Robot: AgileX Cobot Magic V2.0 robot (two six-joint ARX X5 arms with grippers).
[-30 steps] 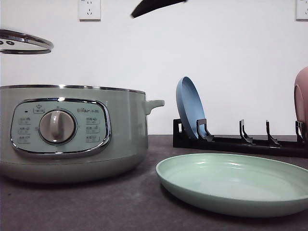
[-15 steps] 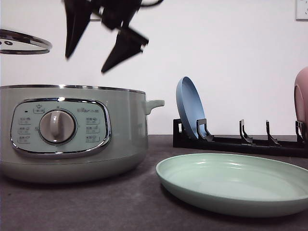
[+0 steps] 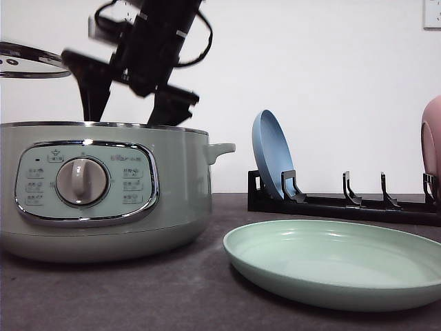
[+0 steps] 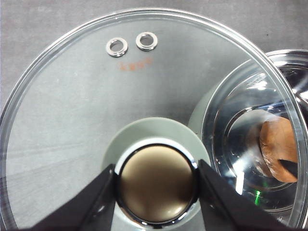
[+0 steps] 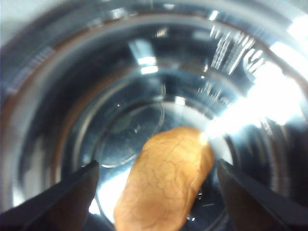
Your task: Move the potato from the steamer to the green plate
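The pale green steamer (image 3: 103, 189) stands uncovered at the left of the table. Its glass lid (image 3: 31, 61) hangs up at the far left, my left gripper (image 4: 156, 167) shut on the lid's knob (image 4: 156, 185). An orange-brown potato (image 5: 166, 185) lies on the shiny bottom of the steamer's pot (image 5: 120, 82); through the lid glass the potato (image 4: 279, 149) shows too. My right gripper (image 3: 127, 118) is open, its fingertips dipping just past the steamer's rim, and the potato lies below and between its fingers (image 5: 62, 197). The green plate (image 3: 337, 265) sits bare at the front right.
A black dish rack (image 3: 344, 203) stands behind the green plate, with a blue plate (image 3: 271, 162) upright in it and a pink plate (image 3: 433, 148) at the right edge. The steamer's side handle (image 3: 220, 149) sticks out toward the rack.
My right gripper has come down from the top of the front view and moved left, reaching the steamer's opening. The lid and plates have stayed put.
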